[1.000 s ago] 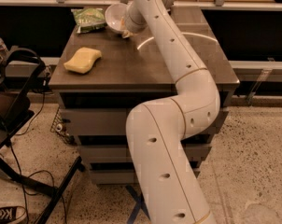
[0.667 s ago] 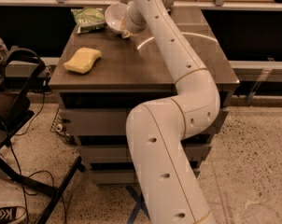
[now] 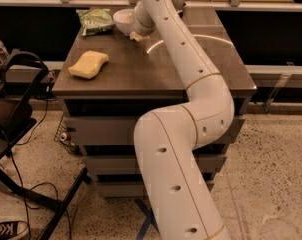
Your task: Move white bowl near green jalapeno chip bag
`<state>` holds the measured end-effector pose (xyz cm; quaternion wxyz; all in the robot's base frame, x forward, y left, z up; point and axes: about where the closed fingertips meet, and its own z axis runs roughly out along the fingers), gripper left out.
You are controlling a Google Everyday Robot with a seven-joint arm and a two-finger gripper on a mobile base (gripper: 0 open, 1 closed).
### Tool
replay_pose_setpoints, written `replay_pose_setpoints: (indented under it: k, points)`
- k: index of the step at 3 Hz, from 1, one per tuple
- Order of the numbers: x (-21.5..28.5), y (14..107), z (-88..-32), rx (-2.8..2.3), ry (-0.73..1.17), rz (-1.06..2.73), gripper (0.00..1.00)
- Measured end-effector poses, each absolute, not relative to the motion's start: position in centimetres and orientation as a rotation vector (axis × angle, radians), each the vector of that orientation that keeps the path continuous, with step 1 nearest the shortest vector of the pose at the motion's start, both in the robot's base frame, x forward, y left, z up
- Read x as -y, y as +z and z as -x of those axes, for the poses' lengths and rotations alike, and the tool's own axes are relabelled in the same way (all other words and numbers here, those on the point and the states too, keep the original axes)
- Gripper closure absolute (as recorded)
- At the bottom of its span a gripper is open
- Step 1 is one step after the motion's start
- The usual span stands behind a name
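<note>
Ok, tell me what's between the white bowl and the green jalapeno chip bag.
Nothing visible. The white bowl sits close beside the green jalapeno chip bag; the gripper is at the bowl's other side.

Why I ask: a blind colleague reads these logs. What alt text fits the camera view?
A white robot arm reaches across a dark table, its gripper at the white bowl by the far edge, with the green chip bag just beside the bowl. A yellow sponge lies nearer the camera, toward the image's left.

The claw [image 3: 136, 35] sits at the white bowl [image 3: 122, 19], just beside the green jalapeno chip bag [image 3: 96, 20].
</note>
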<state>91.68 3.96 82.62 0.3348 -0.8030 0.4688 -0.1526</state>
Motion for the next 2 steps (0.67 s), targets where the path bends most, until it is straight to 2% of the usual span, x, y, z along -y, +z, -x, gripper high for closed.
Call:
replay_pose_setpoints:
  k: [2]
  points:
    - [-4.0, 84.2, -91.5, -1.223, -0.398, 2.095, 0.0]
